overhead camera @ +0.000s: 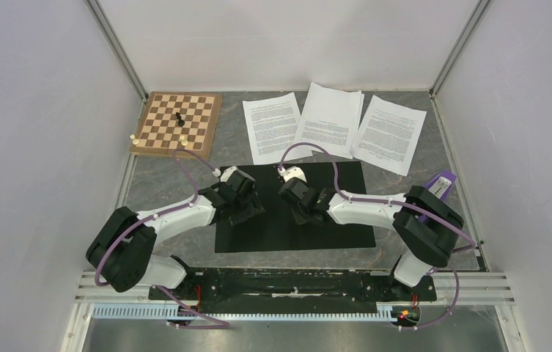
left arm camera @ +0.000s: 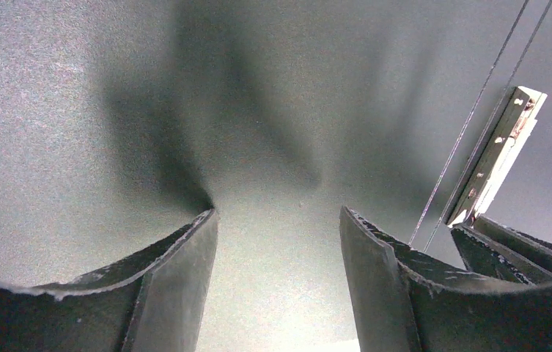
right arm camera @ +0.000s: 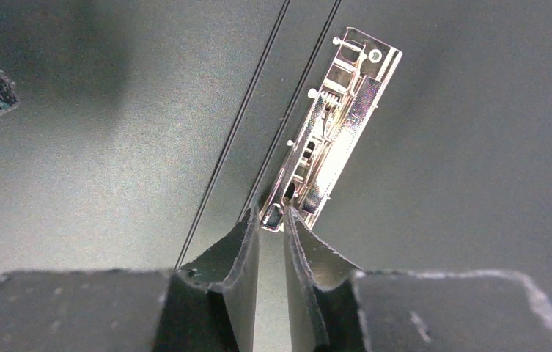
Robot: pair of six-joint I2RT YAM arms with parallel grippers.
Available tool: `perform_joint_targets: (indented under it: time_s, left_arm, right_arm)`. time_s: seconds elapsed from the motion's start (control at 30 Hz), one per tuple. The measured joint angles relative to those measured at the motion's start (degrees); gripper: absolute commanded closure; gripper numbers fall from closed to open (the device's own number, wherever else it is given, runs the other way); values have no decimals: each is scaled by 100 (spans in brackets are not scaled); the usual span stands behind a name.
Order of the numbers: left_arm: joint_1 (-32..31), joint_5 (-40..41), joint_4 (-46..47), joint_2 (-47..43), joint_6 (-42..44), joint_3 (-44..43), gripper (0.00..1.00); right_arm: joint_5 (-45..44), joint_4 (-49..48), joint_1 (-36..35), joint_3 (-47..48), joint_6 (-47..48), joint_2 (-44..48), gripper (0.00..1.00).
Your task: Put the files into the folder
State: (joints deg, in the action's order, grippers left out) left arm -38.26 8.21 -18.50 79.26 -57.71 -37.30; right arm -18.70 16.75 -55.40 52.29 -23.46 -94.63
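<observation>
folder [overhead camera: 331,220] open flat | left fingers [left arm camera: 185,271] spread above it | right fingers [right arm camera: 240,257] pinching its clip [right arm camera: 339,125] | papers [overhead camera: 329,119] beyond folder

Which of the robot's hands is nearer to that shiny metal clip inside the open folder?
The right. The right hand pinches the near end of the metal clip, fingers almost shut. The left hand is open over the black face of the folder, the clip off to its right.

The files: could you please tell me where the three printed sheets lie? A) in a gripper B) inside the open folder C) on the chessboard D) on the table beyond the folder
D: the files lie in a row on the table beyond the folder, whose black inner face holds no sheet.
</observation>
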Motion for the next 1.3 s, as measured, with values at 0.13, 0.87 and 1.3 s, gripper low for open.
perform_joint_targets:
  time_s: [0.13,0.87,1.3]
  left_arm:
    - [33,-55,28,-15,9,20,30]
    - [645,-872,553,87,2,197,31]
    - [868,-1180,684,105,-149,271,32]
  right_arm:
    - [-24,2,-22,0,-46,-15,86]
    - [-715,-234,-173,-76,-203,-101,98]
    - [-1309,-223,-378,-61,-256,-328,100]
